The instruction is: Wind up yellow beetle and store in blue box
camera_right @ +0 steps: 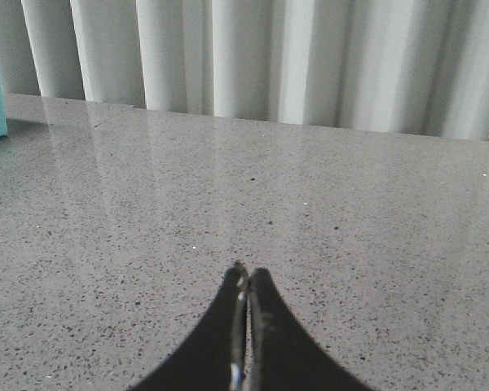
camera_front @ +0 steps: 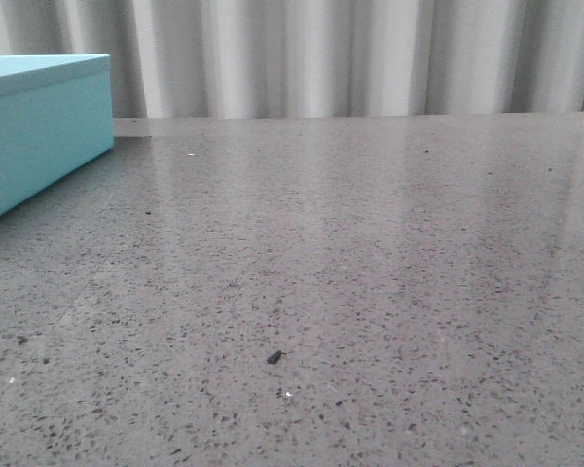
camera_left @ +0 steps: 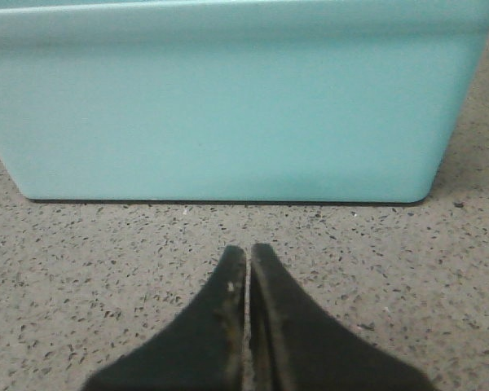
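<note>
Sitting lidded at the table's [camera_front: 370, 292] left, the blue box [camera_front: 39, 136] could've held the beetle already or not; left gripper [camera_left: 248, 252] and right gripper [camera_right: 244, 275] were both pinched together, empty.

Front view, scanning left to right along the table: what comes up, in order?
Blue box at the far left edge → small dark speck on the grey speckled table, near the middle. Nothing else stands out.

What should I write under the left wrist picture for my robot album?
Left gripper, fingers shut together, low over the speckled table, facing the blue box.
</note>
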